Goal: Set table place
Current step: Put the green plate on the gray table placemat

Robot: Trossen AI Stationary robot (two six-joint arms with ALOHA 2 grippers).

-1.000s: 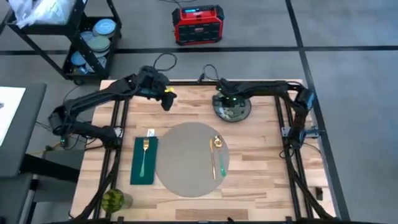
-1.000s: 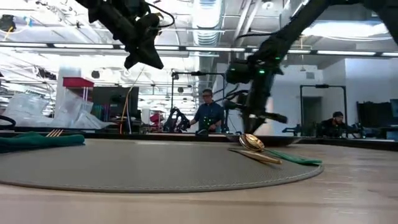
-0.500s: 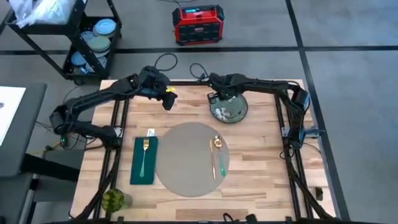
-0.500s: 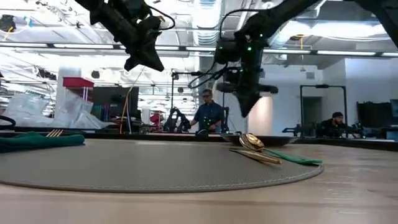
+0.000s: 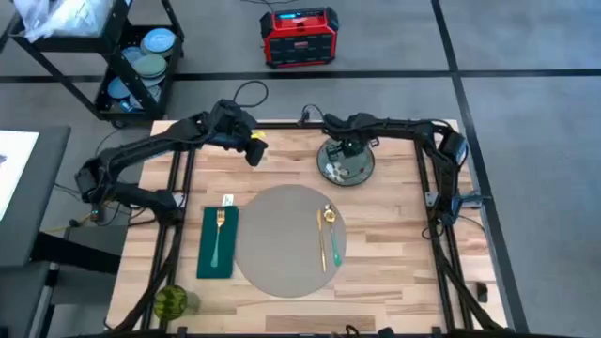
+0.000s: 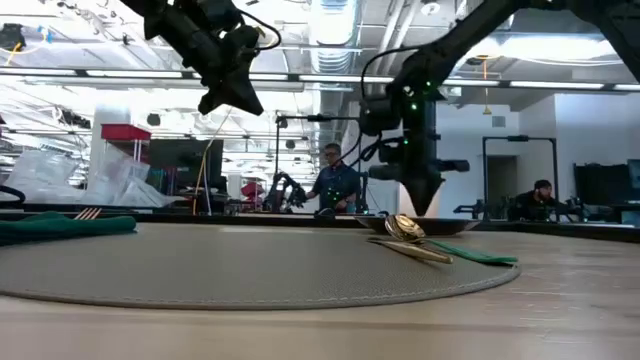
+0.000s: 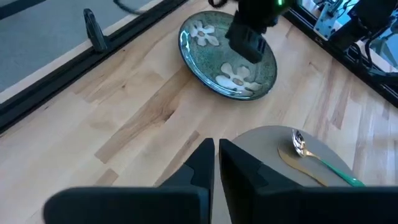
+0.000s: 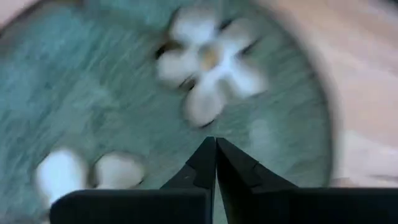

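Grey-taupe placemat (image 5: 282, 240); beside it dk green napkin (image 5: 217, 244) w/ gold fork (image 5: 219, 225), gold-green spoon (image 5: 331, 225), dk green plate (image 5: 346, 165) w/ white flowers.

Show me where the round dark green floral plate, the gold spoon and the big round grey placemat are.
Round dark green floral plate (image 7: 219, 68): left wrist view, its centre.
Gold spoon (image 5: 329, 215): high view, its bowl.
Big round grey placemat (image 5: 277, 239): high view, its bare middle.

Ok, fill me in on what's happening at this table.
A place setting is partly laid. The right gripper, fingers shut, is right over the floral plate, which sits on the table beyond the round placemat. A fork lies on the green napkin; a spoon lies on the placemat. The left gripper hangs shut above the table.
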